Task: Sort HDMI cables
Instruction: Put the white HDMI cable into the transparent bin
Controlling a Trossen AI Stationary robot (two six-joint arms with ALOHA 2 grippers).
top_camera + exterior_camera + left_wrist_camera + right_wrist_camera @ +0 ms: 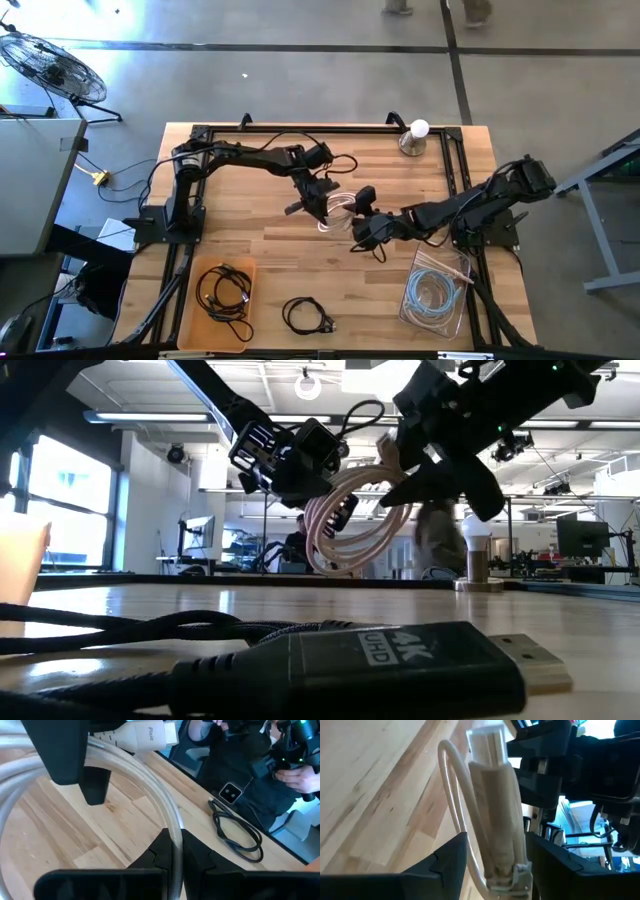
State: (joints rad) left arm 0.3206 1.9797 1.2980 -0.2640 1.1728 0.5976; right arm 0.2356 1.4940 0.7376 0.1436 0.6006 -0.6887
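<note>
A cream HDMI cable coil (pixel 341 209) hangs in the air over the table's middle, between both grippers; the low view shows it well above the wood (pixel 350 510). My left gripper (pixel 322 205) is shut on it from the far-left side. My right gripper (pixel 360 228) is closing on it from the right. Black cable coils lie in an orange tray (pixel 225 300) near the near-left corner. Pale bluish-white cables lie in a clear bin (pixel 437 290) near the near-right corner. One black coil (pixel 308 316) lies on the table by the near edge, its plug (pixel 400 660) flat on the wood. My left gripper (pixel 175 857) pinches a single strand of the coil's loop (pixel 172 827) between its two fingers, the strand running along them. The coil is lifted clear of the table. My right gripper (pixel 495 857) has the cream plug (pixel 495 810) between its two fingers (pixel 451 855), with a cable strand (pixel 457 815) beside it. The plug points away from the wrist, clear of the table.
A small stand with a white bulb (pixel 415 135) sits near the far-right corner. Bare wood lies between the tray and the bin, apart from the black coil. A person shows beyond the near edge in the left wrist view (pixel 300 775).
</note>
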